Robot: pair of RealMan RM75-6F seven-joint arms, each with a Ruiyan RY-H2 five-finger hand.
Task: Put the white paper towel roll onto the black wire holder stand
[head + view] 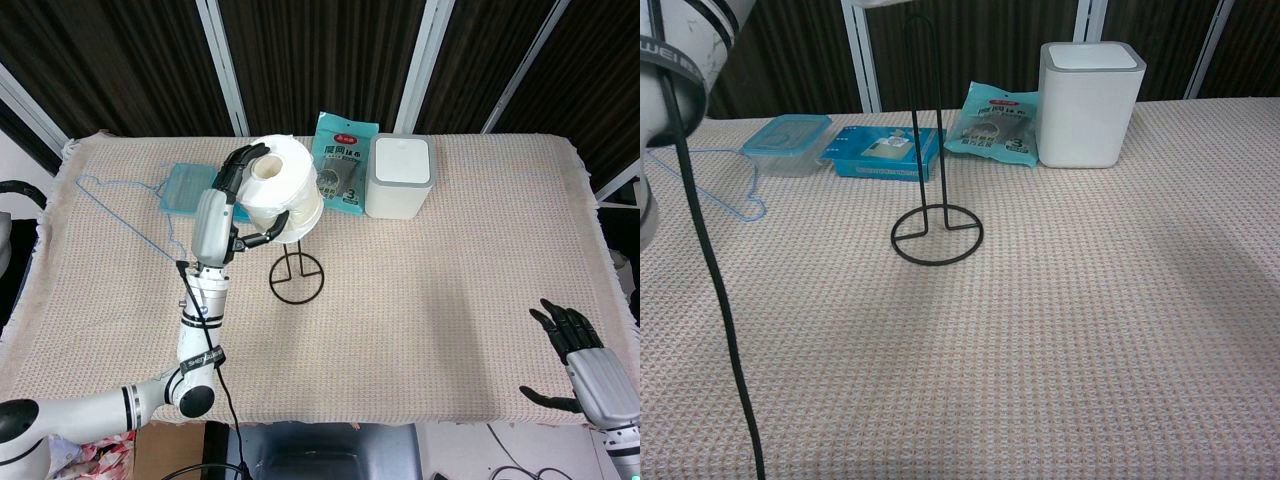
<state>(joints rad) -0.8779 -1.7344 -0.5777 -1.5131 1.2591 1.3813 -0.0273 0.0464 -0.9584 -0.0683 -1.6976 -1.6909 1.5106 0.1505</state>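
Observation:
My left hand [225, 205] grips the white paper towel roll [282, 187] and holds it high in the head view, right over the black wire holder stand [296, 273]. The roll's cardboard core faces up toward the camera. In the chest view the stand [935, 232] is upright on the cloth, its ring base flat, and only the roll's bottom edge [880, 3] shows at the top border above the wire post. My right hand [590, 372] hangs open off the table's near right corner, holding nothing.
Behind the stand lie a blue box [880, 152], a clear blue-lidded container [788, 143], a green packet [995, 122] and a white bin [1090, 89]. A blue wire hanger [715, 180] lies at the left. My left arm's cable [710, 280] crosses the chest view.

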